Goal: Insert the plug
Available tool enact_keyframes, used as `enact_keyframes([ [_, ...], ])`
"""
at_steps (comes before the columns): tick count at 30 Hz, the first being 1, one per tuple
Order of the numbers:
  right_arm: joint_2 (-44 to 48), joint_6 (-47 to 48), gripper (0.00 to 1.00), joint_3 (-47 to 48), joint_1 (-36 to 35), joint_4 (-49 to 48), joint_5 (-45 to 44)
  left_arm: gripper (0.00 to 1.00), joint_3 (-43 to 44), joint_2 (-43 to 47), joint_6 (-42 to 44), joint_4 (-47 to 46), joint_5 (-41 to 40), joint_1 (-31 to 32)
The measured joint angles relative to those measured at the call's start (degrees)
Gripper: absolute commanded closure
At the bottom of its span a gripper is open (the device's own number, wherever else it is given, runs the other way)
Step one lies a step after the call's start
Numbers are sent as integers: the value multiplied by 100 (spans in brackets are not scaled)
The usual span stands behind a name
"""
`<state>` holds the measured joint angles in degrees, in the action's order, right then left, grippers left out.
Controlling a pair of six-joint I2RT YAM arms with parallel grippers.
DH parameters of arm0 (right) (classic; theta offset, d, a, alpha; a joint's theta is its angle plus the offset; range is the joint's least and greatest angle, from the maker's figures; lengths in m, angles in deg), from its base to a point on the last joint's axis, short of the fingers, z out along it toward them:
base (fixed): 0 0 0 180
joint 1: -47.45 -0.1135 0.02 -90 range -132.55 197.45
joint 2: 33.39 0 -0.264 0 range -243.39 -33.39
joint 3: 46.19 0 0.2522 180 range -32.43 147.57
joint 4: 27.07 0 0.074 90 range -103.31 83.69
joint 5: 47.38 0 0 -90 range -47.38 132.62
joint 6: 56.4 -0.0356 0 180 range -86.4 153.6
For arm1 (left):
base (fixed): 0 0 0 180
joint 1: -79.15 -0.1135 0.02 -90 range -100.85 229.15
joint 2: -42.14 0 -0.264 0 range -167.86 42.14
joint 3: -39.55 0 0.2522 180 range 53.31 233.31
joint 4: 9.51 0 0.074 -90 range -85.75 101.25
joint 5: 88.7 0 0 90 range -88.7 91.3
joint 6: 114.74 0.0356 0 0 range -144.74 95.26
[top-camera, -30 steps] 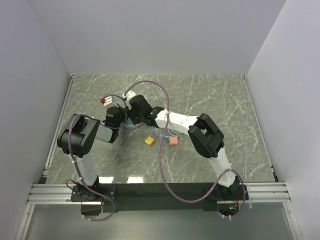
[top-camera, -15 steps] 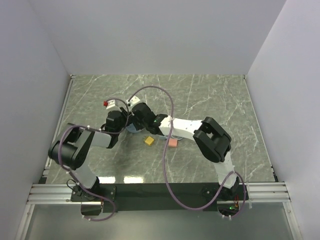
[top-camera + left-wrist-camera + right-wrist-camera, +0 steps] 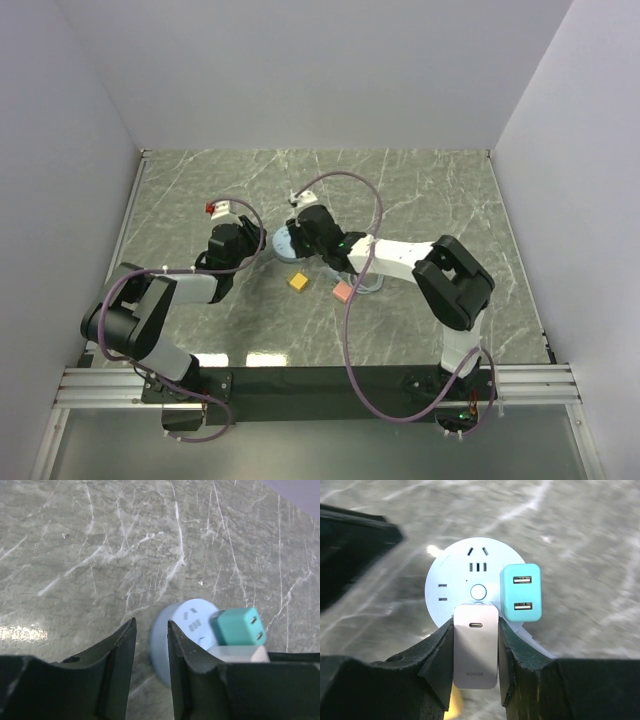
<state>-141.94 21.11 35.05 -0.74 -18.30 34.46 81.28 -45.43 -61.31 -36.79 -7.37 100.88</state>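
A green-grey marbled tabletop (image 3: 430, 190) fills the floor of a plain white-walled enclosure (image 3: 300, 70), with an aluminium rail (image 3: 330, 380) along its near edge. A yellow block (image 3: 298, 282) and a pink block (image 3: 343, 291) lie on the tabletop just in front of the arms' meeting point.

The right gripper (image 3: 475, 630) is clamped on a white plug (image 3: 475, 652), one finger pressed to each long side. The plug's far end overlaps the near rim of a round pale-blue socket (image 3: 462, 580), just below its centre button. Whether it is seated cannot be told. A teal adapter (image 3: 521, 592) stands on the socket, just beside the plug on its right.

The left gripper (image 3: 150, 625) sits low beside the socket with its fingers a narrow gap apart and nothing between them – the socket's edge shows just beyond its right finger
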Motion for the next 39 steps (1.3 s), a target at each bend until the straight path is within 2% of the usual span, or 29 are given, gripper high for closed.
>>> enact_keyframes([
  [8, 260, -76, 99, -101, 221, 326, -372, 59, 0, 9, 57, 39, 28, 0],
  [9, 238, -72, 94, -37, 221, 409, -400, 56, 0, 11, 61, 50, 31, 0],
  [11, 188, -63, 73, 90, 221, 575, -435, 52, 0, 13, 87, 85, 33, 4],
  [12, 164, -46, 54, 162, 221, 667, -435, 48, 0, 13, 96, 116, 33, 11],
  [15, 157, 20, 40, 195, 221, 876, -431, 40, 11, 13, 111, 221, 22, 61],
  [17, 146, 83, 25, 109, 236, 1187, -420, 38, 28, 13, 136, 284, 22, 103],
  [20, 153, 175, 20, -46, 260, 1502, -385, 36, 28, 57, 146, 313, 20, 136],
  [22, 221, 203, 12, -151, 271, 1572, -337, 36, 28, 127, 149, 323, 11, 144],
  [26, 745, 254, 6, -439, 282, 1488, -269, 34, 28, 361, 149, 387, -22, 149],
  [34, 2514, 273, 4, -994, 280, 1113, -223, 34, 22, 767, 168, 516, -33, 151],
  [39, 2999, 105, 5, -1292, 278, 1217, -232, 34, -98, 1097, 216, 577, -66, 170],
])
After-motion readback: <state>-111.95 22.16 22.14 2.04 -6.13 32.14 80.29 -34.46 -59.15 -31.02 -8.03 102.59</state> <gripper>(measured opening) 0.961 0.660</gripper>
